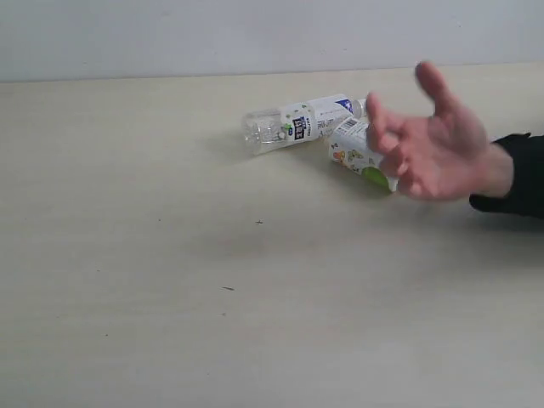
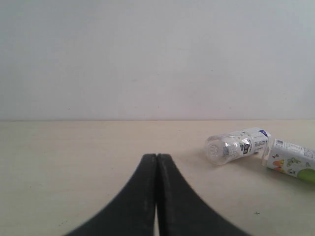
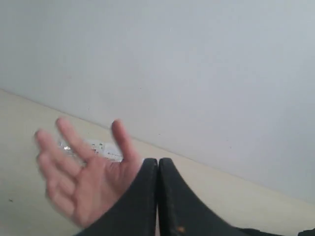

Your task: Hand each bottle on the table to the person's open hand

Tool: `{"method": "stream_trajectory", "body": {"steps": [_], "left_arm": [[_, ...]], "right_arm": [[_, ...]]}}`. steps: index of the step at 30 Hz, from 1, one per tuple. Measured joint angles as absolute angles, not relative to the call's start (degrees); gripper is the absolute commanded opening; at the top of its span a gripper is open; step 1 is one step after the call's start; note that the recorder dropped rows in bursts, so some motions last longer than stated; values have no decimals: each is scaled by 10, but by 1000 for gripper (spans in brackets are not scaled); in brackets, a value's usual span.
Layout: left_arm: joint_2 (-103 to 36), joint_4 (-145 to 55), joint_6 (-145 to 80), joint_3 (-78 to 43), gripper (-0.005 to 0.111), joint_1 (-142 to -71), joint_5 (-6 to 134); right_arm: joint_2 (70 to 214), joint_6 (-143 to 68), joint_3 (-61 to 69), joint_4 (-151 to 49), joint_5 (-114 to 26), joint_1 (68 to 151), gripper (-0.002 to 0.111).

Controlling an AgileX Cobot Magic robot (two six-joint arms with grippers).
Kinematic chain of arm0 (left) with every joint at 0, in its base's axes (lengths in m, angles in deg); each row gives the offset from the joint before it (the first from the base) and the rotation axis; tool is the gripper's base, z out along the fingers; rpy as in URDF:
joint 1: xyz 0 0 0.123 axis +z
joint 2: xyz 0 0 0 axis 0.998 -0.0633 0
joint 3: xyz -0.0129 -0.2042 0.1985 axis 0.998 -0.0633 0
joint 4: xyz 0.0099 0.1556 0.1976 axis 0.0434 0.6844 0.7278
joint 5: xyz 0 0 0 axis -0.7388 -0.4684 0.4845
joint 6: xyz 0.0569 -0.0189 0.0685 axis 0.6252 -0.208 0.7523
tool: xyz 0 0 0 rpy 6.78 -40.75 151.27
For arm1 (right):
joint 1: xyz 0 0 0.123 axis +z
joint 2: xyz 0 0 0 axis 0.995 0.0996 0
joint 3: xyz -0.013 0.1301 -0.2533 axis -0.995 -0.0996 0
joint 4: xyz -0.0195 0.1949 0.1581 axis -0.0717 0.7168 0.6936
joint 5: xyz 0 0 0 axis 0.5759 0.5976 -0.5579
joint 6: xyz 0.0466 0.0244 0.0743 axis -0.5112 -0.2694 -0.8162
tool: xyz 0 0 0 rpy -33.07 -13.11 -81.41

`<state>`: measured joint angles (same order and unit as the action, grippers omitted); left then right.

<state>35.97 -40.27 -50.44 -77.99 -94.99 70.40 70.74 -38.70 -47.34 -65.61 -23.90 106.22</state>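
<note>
- Ahead of the left gripper [image 2: 156,158], well clear of its tips, two bottles lay on their sides on the table [image 1: 170,280]: a white bottle [image 1: 297,123] and a green bottle [image 1: 355,151], the white one's cap end touching the green one's base or nearly so. I saw no others.
- Both tools were pinched tight together with nothing between the jaws, and neither was near a bottle.
- Just in front of the right gripper [image 3: 158,161] hovered the hand [image 1: 442,149], palm up and fingers spread, between that tool and the bottles. It looked blurred, so I took it to be moving.
- My first worry was the hand: any reach by the right arm toward the bottles would pass straight through it and could knock the fingers.
- Next, the jaws would have to spread before descending, since closed tips would only shove a bottle along.
- Round and lying flat, either bottle could roll off when nudged.
- With the two lying so close, closing on one might push the other away.
- Thin clear plastic might also buckle or slip under a hard squeeze.
</note>
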Motion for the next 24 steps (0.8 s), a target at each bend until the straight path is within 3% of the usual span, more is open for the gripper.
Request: {"method": "stream_trajectory", "body": {"steps": [9, 24], "left_arm": [[360, -403, -504, -780, 1, -950, 704], [360, -396, -494, -780, 1, -950, 704]], "right_arm": [[707, -386, -473, -656, -388, 1062, 0], [707, -382, -473, -656, -319, 1062, 0]]}}
